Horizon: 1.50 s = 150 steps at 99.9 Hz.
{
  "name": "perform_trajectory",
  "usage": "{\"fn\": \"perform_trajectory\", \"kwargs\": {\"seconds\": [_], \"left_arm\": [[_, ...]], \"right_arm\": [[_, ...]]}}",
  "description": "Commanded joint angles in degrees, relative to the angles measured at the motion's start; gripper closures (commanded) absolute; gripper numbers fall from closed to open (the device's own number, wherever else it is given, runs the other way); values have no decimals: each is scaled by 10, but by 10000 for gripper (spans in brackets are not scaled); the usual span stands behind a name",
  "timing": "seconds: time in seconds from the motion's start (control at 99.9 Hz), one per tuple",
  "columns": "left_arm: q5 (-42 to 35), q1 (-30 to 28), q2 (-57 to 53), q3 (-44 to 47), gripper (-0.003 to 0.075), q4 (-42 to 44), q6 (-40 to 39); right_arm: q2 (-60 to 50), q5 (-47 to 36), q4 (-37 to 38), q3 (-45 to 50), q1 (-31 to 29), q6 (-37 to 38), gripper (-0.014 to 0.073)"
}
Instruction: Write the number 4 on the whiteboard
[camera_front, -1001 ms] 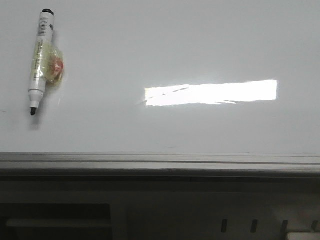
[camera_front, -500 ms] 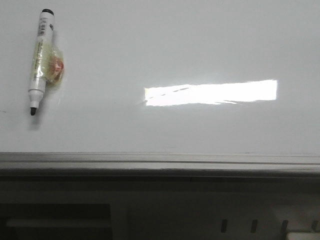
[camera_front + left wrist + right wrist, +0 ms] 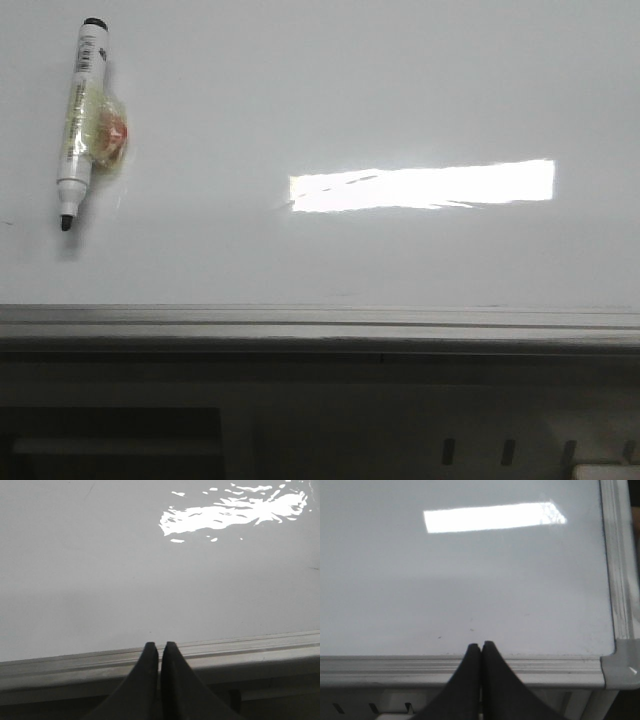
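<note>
Front view: whiteboard [image 3: 330, 100] lies flat as working surface, blank, no number 4 on it yet. Uncapped black marker [image 3: 78, 125] rests at far left, tip toward near rail, yellowish wrap with red spot around barrel. Neither arm in shot.

Left wrist view: left pincer [image 3: 160, 652] clenched, empty, above near rail.

Right wrist view: right pincer [image 3: 480, 652] clenched, empty, by near rail close to board corner.

Judgement: marker pickup first; left arm nearer. Spread fingers, take barrel at wrap, keep tip downward.

Front view looks forward over the whiteboard [image 3: 300, 100]; both wrist views, seemingly close, share its rail.
</note>
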State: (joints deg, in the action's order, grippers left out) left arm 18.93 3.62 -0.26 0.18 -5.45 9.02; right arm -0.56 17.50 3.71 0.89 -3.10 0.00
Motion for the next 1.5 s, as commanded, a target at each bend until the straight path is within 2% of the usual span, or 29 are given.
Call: {"fn": "perform_trajectory", "kwargs": {"seconds": [0.0, 0.07, 0.16, 0.23, 0.28, 0.39, 0.53, 0.611, 0.761, 0.851, 0.981, 1.061, 1.131, 1.181, 1.251, 1.321, 1.491], "left_arm": [[-55, -2, -15, 20, 733, -58, -7], [-80, -2, -15, 20, 733, -163, -7], [-92, -2, -15, 20, 733, -363, -7], [-92, -2, -15, 20, 733, -453, -7], [-94, -2, -15, 20, 733, -473, -7], [-94, -2, -15, 20, 733, -477, -7], [-83, -2, -15, 19, 733, -542, -7], [-64, -1, -15, 0, 733, -529, 7], [15, -1, -1, -71, 741, -470, 107], [33, -1, 32, -117, 741, -422, 113], [68, -1, 106, -185, 734, -327, 113], [75, 11, 133, -212, 673, -277, 113], [91, 19, 158, -230, 550, -249, 113], [92, 29, 175, -234, 430, -245, 113], [89, 50, 193, -234, 325, -245, 115], [92, 73, 215, -234, 313, -244, 131], [88, 134, 276, -235, 362, -237, 137]], "right_arm": [[-8, -81, 4, 11, -2, 3, 666], [-8, -127, -34, 11, -2, 3, 666], [-8, -185, -147, 11, -2, 3, 666], [-8, -204, -241, 11, -2, 3, 666], [-8, -202, -279, 11, -2, 3, 666], [-8, -204, -312, 11, -2, 3, 666], [-8, -212, -363, 2, -2, 3, 666], [-8, -190, -357, -23, -2, 0, 666], [-8, -100, -300, -98, -1, -38, 666], [-5, -41, -296, -145, -1, -90, 666], [13, 31, -296, -192, -1, -126, 656], [26, 63, -296, -214, -1, -134, 587], [37, 87, -298, -229, -1, -134, 473], [43, 96, -304, -237, -1, -134, 379], [50, 100, -308, -245, -1, -134, 269], [55, 104, -308, -253, -1, -134, 218], [58, 108, -308, -261, -1, -134, 218]]}}
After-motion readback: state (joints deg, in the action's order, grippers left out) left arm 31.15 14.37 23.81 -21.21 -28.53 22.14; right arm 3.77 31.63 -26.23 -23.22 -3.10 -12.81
